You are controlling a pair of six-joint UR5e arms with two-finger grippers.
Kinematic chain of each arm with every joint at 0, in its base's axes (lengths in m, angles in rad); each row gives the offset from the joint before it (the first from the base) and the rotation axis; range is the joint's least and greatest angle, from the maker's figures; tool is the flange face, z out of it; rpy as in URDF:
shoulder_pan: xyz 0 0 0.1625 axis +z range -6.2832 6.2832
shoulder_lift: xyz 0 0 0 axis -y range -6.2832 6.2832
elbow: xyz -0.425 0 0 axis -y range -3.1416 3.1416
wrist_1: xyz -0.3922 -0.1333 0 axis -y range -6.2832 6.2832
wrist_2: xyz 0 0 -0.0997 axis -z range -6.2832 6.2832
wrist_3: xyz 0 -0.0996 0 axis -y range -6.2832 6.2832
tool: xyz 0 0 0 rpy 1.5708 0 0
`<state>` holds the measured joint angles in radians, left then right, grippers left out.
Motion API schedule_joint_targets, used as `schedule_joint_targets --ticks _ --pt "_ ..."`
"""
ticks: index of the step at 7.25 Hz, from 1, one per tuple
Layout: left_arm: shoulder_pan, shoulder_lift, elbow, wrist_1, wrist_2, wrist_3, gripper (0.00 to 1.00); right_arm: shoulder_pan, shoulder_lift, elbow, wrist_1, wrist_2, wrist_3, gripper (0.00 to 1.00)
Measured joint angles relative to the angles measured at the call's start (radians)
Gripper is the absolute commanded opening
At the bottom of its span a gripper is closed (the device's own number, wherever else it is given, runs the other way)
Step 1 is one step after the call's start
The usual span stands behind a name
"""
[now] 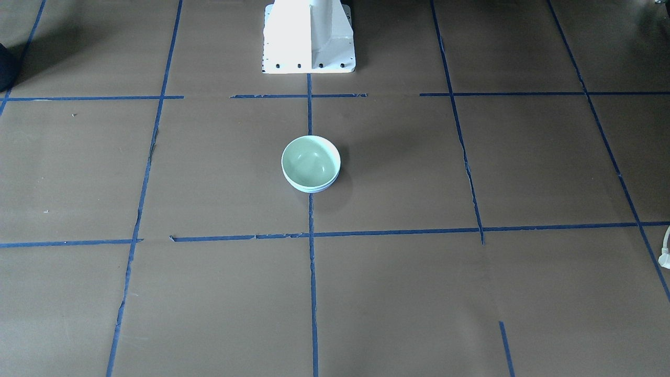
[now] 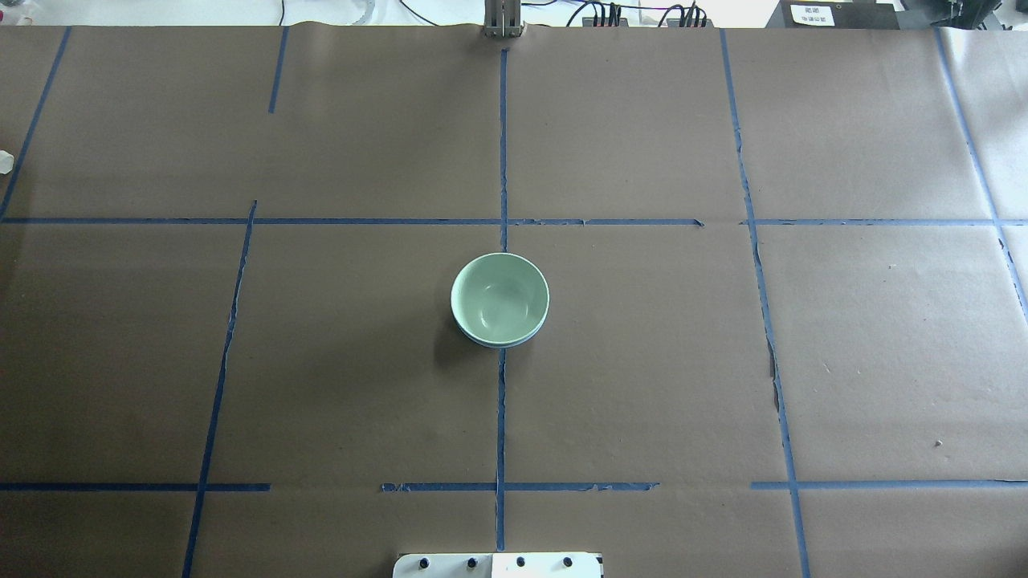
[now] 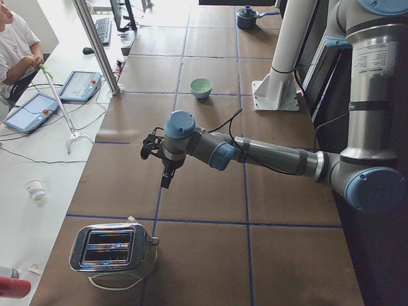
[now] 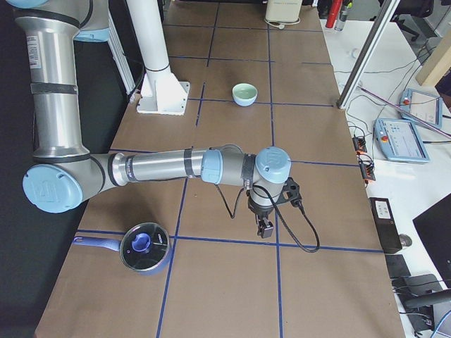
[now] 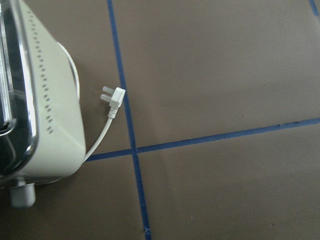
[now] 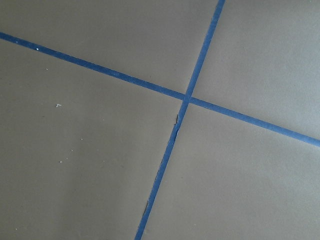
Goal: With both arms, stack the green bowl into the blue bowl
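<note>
The green bowl [image 1: 310, 161] sits nested inside the blue bowl [image 1: 314, 189] at the middle of the table; only a thin blue rim shows under it. The stack also shows in the overhead view, green bowl [image 2: 499, 299] over blue rim [image 2: 498, 344]. No arm or gripper is near it. The left gripper [image 3: 167, 178] hangs above the table far from the bowls [image 3: 201, 87], near the toaster. The right gripper [image 4: 266, 229] hangs above the table's other end, far from the bowls [image 4: 244, 93]. Both grippers show only in the side views, and both are open.
A chrome toaster [image 3: 111, 248] with a loose white plug [image 5: 112, 97] stands at the left end. A lidded blue pot [image 4: 144, 248] sits at the right end. The white pedestal [image 1: 309, 36] stands behind the bowls. An operator [image 3: 13, 38] sits beside the table.
</note>
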<state>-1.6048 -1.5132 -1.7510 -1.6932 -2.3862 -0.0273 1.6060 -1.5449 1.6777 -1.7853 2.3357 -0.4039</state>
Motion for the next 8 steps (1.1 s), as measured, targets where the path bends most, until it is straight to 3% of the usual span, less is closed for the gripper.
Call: schedule_joint_targets --ticks 2,4,8 --pt "0.010 -0.003 0.005 0.132 -0.022 0.044 1.00 -0.009 0.003 -0.002 0.003 0.022 0.034 1.00" --pt "0.066 0.005 -0.004 0.243 -0.021 0.073 1.00 -0.043 0.011 0.000 0.009 -0.039 0.075 1.00" --pt "0.082 -0.008 0.029 0.262 -0.014 0.135 1.00 -0.081 0.019 0.003 0.010 -0.055 0.097 1.00"
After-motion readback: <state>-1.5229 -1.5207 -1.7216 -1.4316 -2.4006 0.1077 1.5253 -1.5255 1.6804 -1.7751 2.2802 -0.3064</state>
